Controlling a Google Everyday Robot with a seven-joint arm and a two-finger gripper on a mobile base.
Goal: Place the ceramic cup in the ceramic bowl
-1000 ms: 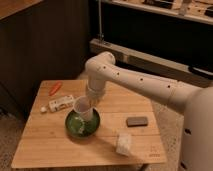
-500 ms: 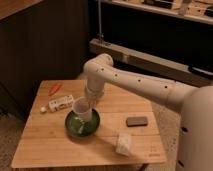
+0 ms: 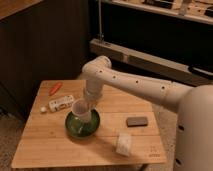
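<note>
My gripper (image 3: 88, 107) clamped on cup (image 3: 81, 110), holding it tilted; bowl (image 3: 82, 124) directly beneath on table (image 3: 60, 142).

Orange carrot (image 3: 55, 88), white box (image 3: 61, 103), dark block (image 3: 136, 121), crumpled white packet (image 3: 123, 143) on wooden table (image 3: 45, 145).

Lighting is dim and warm overall. The wooden table (image 3: 45, 142) is the best-lit surface, lit from above, while the wall behind it falls into near-black shadow. The white robot arm (image 3: 135, 86) is evenly bright, without blown highlights. The gripper (image 3: 88, 105), above the ceramic bowl (image 3: 81, 126) and closed on the ceramic cup (image 3: 81, 110), is soft-edged. A faint gloss shows on the bowl's dark rim. Short soft shadows lie beside the small dark block (image 3: 136, 121). The whole frame is soft and blurred; fine detail is lost; no edge distortion is evident
</note>
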